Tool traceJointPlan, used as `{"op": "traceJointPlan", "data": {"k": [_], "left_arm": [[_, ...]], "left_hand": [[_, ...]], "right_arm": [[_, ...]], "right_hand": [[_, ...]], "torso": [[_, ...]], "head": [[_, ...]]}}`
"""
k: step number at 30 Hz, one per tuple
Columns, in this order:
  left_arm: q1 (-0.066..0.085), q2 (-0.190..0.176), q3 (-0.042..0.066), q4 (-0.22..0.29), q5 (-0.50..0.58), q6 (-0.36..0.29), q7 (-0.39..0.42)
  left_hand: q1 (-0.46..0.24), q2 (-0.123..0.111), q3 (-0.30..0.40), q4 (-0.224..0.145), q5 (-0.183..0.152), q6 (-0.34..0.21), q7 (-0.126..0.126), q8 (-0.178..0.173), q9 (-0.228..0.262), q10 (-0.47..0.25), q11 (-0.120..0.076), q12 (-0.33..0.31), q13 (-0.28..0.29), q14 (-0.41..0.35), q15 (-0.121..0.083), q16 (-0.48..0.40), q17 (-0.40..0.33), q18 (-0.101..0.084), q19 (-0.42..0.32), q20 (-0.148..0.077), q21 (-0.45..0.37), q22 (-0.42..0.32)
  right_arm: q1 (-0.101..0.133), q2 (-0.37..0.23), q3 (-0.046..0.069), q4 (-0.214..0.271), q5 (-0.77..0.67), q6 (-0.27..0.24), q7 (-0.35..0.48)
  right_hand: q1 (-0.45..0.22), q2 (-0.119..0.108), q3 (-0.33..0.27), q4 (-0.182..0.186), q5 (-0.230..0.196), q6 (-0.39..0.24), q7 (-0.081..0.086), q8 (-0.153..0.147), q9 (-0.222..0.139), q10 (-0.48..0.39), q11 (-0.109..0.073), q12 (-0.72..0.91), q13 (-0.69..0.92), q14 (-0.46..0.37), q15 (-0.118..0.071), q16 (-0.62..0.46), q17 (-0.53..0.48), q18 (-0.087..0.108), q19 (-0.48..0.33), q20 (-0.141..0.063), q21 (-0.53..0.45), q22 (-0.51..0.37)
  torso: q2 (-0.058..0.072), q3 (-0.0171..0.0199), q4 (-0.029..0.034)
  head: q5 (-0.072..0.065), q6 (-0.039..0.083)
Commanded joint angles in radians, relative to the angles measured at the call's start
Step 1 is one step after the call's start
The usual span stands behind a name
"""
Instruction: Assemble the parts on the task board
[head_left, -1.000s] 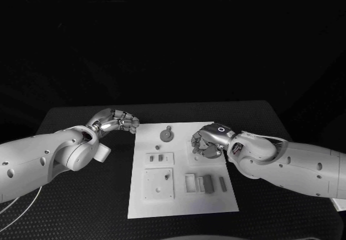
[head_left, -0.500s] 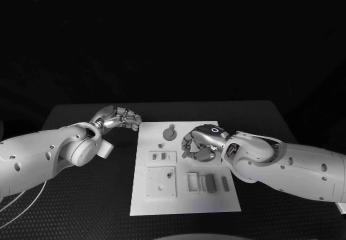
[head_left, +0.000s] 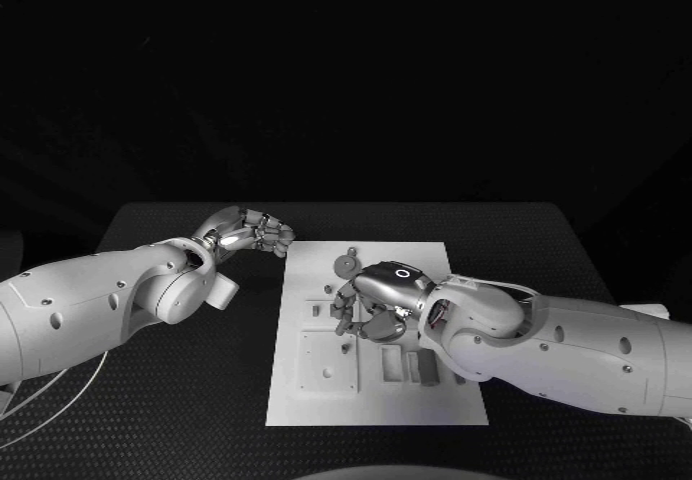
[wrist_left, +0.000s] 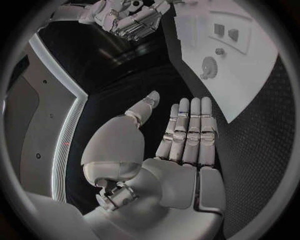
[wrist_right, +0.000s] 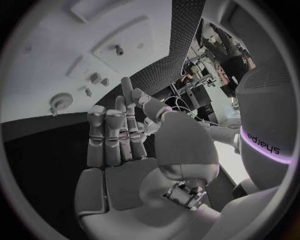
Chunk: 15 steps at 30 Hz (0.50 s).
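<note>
The task board (head_left: 372, 400) is lying flat on the black table (head_left: 173, 400), between the two arms. The right hand (head_left: 369, 305) is hovering over the middle of the board, its fingers stretched out side by side and gripping a small cylindrical part between thumb and fingertips; the right wrist view is showing the same hand (wrist_right: 125, 145) with straight fingers and the part at their tips. Just beyond its fingertips a round part (head_left: 346, 265) is resting on the board, and a small peg part (wrist_right: 118, 49) is standing in a square plate ahead of the palm. Close beside the right wrist, some narrow parts (head_left: 411, 365) are lying in a row on the board. The left hand (head_left: 253, 235) is staying off the board, just beside its far corner above the table, fingers extended together and holding nothing, as the left wrist view (wrist_left: 181, 135) is confirming
</note>
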Motion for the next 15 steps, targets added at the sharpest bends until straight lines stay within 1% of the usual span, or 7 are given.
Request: {"op": "traceJointPlan", "data": {"k": [1, 4, 6, 8, 11, 12, 15], "left_arm": [[0.000, 0.006, 0.001, 0.001, -0.006, -0.006, 0.019], [0.000, 0.006, 0.001, 0.001, -0.001, -0.007, 0.018], [0.000, 0.006, 0.001, 0.001, 0.000, -0.007, 0.018], [0.000, 0.007, 0.001, -0.001, 0.000, -0.006, 0.018], [0.000, 0.007, 0.001, 0.000, 0.000, -0.005, 0.017], [0.000, 0.007, 0.001, 0.000, 0.000, -0.005, 0.017], [0.000, 0.008, 0.001, 0.001, 0.000, -0.004, 0.017]], "left_hand": [[-0.005, 0.002, 0.003, 0.005, 0.001, 0.000, 0.006, -0.004, -0.001, 0.002, 0.004, 0.005, -0.002, 0.005, 0.006, -0.002, -0.001, 0.017, 0.001, 0.008, -0.006, -0.001], [-0.005, 0.002, 0.003, 0.005, 0.001, 0.000, 0.006, -0.004, -0.001, 0.002, 0.004, 0.005, -0.002, 0.005, 0.005, -0.002, -0.001, 0.017, 0.001, 0.008, -0.006, -0.001], [-0.005, 0.002, 0.003, 0.005, 0.001, 0.000, 0.006, -0.004, -0.001, 0.002, 0.004, 0.006, -0.002, 0.005, 0.005, -0.002, -0.001, 0.017, 0.001, 0.008, -0.006, -0.001], [-0.005, 0.002, 0.003, 0.005, 0.001, 0.000, 0.006, -0.004, -0.001, 0.002, 0.004, 0.006, -0.002, 0.005, 0.005, -0.002, -0.001, 0.017, 0.001, 0.008, -0.006, -0.001], [-0.005, 0.002, 0.003, 0.005, 0.001, 0.000, 0.006, -0.004, -0.001, 0.002, 0.004, 0.006, -0.002, 0.005, 0.005, -0.002, -0.001, 0.017, 0.002, 0.008, -0.006, -0.001], [-0.005, 0.002, 0.003, 0.005, 0.001, 0.000, 0.006, -0.004, -0.001, 0.002, 0.004, 0.006, -0.002, 0.005, 0.005, -0.002, -0.001, 0.017, 0.002, 0.008, -0.006, -0.001], [-0.005, 0.002, 0.003, 0.005, 0.001, 0.000, 0.006, -0.004, -0.001, 0.002, 0.005, 0.006, -0.003, 0.005, 0.005, -0.002, -0.001, 0.017, 0.002, 0.008, -0.006, -0.001]], "right_arm": [[-0.016, 0.017, -0.003, -0.008, -0.033, 0.021, 0.014], [-0.029, 0.029, -0.007, -0.013, -0.055, 0.026, 0.012], [-0.033, 0.035, -0.009, -0.015, -0.059, 0.028, 0.013], [-0.037, 0.042, -0.010, -0.017, -0.067, 0.028, 0.013], [-0.040, 0.052, -0.012, -0.022, -0.078, 0.029, 0.013], [-0.042, 0.058, -0.014, -0.025, -0.087, 0.029, 0.014], [-0.046, 0.067, -0.017, -0.033, -0.107, 0.033, 0.011]], "right_hand": [[0.011, 0.019, 0.004, 0.000, 0.002, 0.005, 0.001, 0.004, 0.021, 0.123, -0.026, 0.000, 0.001, -0.004, -0.008, -0.005, 0.001, 0.062, -0.002, -0.008, 0.002, 0.001], [0.011, 0.019, 0.004, 0.000, 0.002, 0.005, 0.001, 0.004, 0.022, 0.123, -0.026, 0.000, 0.001, -0.004, -0.009, -0.005, 0.001, 0.062, -0.002, -0.008, 0.002, 0.001], [0.011, 0.019, 0.004, 0.000, 0.002, 0.005, 0.001, 0.004, 0.022, 0.122, -0.026, 0.000, 0.002, -0.004, -0.009, -0.005, 0.001, 0.062, -0.002, -0.008, 0.002, 0.001], [0.012, 0.019, 0.004, 0.000, 0.002, 0.005, 0.001, 0.004, 0.022, 0.122, -0.026, 0.000, 0.002, -0.004, -0.009, -0.005, 0.001, 0.062, -0.002, -0.008, 0.002, 0.001], [0.012, 0.019, 0.004, 0.000, 0.002, 0.005, 0.001, 0.004, 0.022, 0.122, -0.026, 0.000, 0.002, -0.004, -0.009, -0.005, 0.001, 0.062, -0.002, -0.008, 0.002, 0.001], [0.012, 0.019, 0.004, 0.000, 0.002, 0.005, 0.001, 0.004, 0.022, 0.122, -0.026, 0.000, 0.003, -0.004, -0.009, -0.005, 0.001, 0.062, -0.003, -0.008, 0.002, 0.001], [0.012, 0.019, 0.004, 0.000, 0.002, 0.005, 0.001, 0.003, 0.022, 0.122, -0.026, -0.001, 0.003, -0.005, -0.009, -0.006, 0.001, 0.062, -0.003, -0.008, 0.002, 0.001]], "torso": [[0.000, 0.0006, 0.0007], [0.001, 0.0010, 0.0019], [0.000, 0.0004, 0.0005], [0.000, 0.0005, -0.0009], [0.001, 0.0011, -0.0004], [0.000, 0.0015, -0.0002], [0.000, 0.0018, -0.0007]], "head": [[0.002, 0.003], [0.003, 0.003], [0.008, 0.003], [0.011, 0.002], [0.014, -0.002], [0.017, -0.004], [0.023, -0.006]]}}
